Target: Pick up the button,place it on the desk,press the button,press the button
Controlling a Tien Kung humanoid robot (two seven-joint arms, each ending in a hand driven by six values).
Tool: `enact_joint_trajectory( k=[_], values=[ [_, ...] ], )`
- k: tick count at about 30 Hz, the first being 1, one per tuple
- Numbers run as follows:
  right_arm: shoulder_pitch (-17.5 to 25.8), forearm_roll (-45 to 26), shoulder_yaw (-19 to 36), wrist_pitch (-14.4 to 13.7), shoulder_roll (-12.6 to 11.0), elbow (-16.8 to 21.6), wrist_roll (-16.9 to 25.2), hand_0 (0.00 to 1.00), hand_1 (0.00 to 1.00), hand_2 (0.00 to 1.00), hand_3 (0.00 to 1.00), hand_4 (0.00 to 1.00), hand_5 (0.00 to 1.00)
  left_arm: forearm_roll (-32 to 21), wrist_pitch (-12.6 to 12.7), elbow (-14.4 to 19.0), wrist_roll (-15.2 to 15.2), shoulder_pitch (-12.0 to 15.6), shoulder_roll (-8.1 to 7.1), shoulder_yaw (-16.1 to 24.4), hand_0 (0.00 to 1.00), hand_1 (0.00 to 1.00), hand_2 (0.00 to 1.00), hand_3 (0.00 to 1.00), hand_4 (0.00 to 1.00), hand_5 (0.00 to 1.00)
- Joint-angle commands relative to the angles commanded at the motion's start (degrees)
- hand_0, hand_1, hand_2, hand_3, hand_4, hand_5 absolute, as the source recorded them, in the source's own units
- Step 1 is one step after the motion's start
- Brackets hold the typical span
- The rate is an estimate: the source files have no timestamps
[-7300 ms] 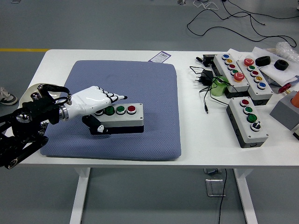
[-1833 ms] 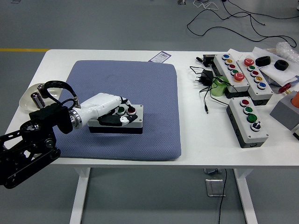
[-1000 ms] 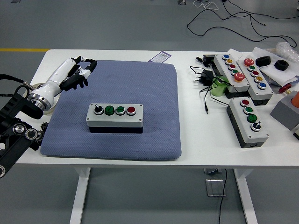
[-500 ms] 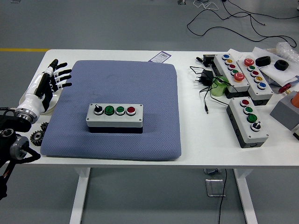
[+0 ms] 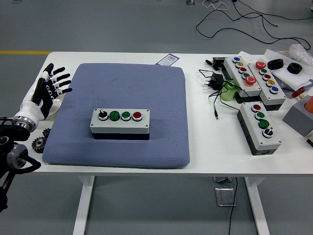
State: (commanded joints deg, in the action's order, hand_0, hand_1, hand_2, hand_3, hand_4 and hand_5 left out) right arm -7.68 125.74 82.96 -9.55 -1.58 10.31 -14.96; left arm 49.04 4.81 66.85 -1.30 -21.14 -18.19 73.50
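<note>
Button box (image 5: pixel 120 122), grey with a black base, lies flat on the blue mat (image 5: pixel 122 83), a little toward the mat's near edge and left of its middle; its top carries 4 controls in a row, from left a black knob (image 5: pixel 102 115), 2 green buttons and 1 red button (image 5: pixel 137 116); nothing touches the box; left hand (image 5: pixel 46 90) is raised over the table's left end, just off the mat's left edge and well apart from the box, its fingers (image 5: pixel 60 78) spread straight and holding nothing; 2 dark gears (image 5: pixel 39 142) lie on the table beside the mat's near left corner; right of the mat, across bare table, sit 3 more button boxes (image 5: pixel 258 127) with a black plug and cables (image 5: pixel 215 85) between them and the mat
</note>
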Motion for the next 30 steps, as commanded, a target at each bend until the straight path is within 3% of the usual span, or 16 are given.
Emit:
enact_joint_trajectory(
  k=[30],
  values=[
    [-0.04,0.21,0.30,-0.10,-0.24,0.00,0.17,0.677,0.652,0.699,0.643,0.332,0.192,1.00,0.63,0.44,-0.30,0.78,0.29,0.54,0.675,0.788,0.811,0.842,0.664,0.998]
  ],
)
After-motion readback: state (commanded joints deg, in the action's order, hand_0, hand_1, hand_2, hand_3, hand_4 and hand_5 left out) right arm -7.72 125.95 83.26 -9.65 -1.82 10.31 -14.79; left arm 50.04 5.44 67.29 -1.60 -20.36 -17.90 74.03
